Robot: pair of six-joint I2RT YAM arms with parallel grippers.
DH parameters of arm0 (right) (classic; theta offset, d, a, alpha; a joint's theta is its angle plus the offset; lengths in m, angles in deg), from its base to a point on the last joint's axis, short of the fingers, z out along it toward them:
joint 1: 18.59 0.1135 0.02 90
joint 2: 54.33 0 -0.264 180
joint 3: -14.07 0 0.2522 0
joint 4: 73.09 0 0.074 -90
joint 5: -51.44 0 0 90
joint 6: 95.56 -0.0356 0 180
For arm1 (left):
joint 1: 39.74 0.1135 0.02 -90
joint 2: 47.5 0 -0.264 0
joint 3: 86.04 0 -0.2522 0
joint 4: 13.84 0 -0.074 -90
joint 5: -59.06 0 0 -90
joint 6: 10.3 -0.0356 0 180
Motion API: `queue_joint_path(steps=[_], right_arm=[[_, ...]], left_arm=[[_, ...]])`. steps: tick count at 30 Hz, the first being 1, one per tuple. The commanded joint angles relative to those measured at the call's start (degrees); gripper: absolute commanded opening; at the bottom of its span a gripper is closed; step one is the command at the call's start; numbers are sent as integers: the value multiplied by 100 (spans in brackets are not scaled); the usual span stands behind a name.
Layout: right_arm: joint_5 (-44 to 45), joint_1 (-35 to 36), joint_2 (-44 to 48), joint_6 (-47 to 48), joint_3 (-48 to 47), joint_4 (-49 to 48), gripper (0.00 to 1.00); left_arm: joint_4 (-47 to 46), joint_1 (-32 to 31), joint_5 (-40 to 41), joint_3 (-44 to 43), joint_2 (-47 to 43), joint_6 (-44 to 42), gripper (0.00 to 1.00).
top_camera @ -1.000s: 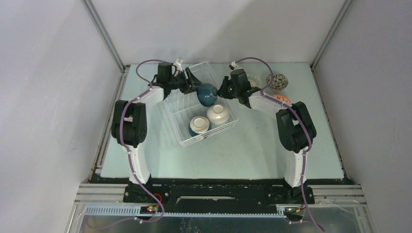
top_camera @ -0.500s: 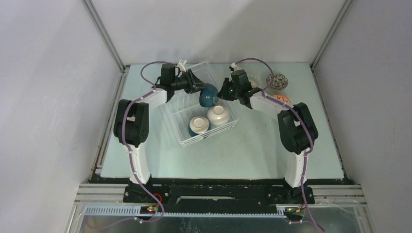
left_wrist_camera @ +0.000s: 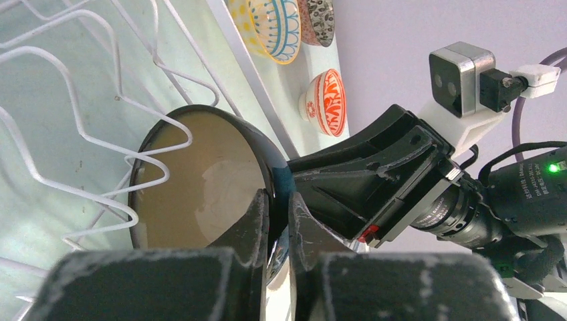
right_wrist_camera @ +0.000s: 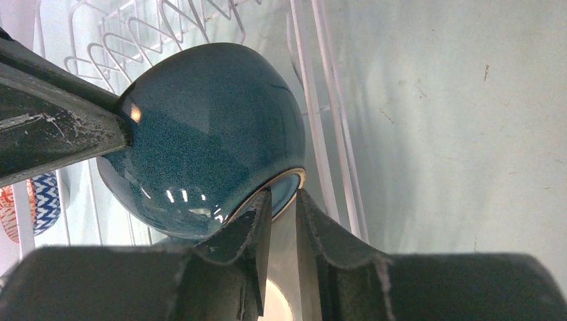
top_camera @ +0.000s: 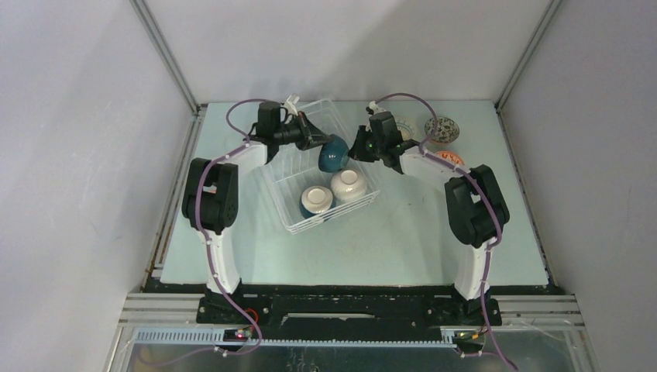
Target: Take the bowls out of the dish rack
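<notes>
Here we hold the dark teal bowl [top_camera: 333,155] over the dish rack [top_camera: 275,194], left gripper [left_wrist_camera: 275,204] clamped narrowly on its rim and right gripper [right_wrist_camera: 282,197] on its foot ring.

Teal bowl [top_camera: 333,153] tipped sideways above white wire rack [top_camera: 280,177] (white bowl [top_camera: 348,184], blue-patterned bowl [top_camera: 318,200] sitting inside)

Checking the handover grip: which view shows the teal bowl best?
Right wrist: the teal bowl shows large and sharp, right gripper straddling its foot ring. Left wrist shows only its beige inside and rim; top external, a small blob.
</notes>
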Motion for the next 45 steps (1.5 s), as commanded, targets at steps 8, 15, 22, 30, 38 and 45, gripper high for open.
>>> queue_joint_path(steps=[8,15,22,30,38,45], right_arm=[[219,-25,713,407,45,-154,28],[350,-22,1129,479,166,-113,28],[482,14,1405,529,286,-62,28],[593,58,1681,578,338,65,28],[1026,75,2729,884,670,445,28],[1481,75,4260,927,1554,656,28]], left_arm=[[-541,78,-431,139,-391,217,0],[-1619,102,-680,416,-643,1180,0],[-4622,240,-945,901,-403,3399,0],[-6923,297,-911,1062,-71,5321,0],[-6901,214,-848,1709,-769,5089,0],[-6111,-302,-668,2094,-1575,4385,0]])
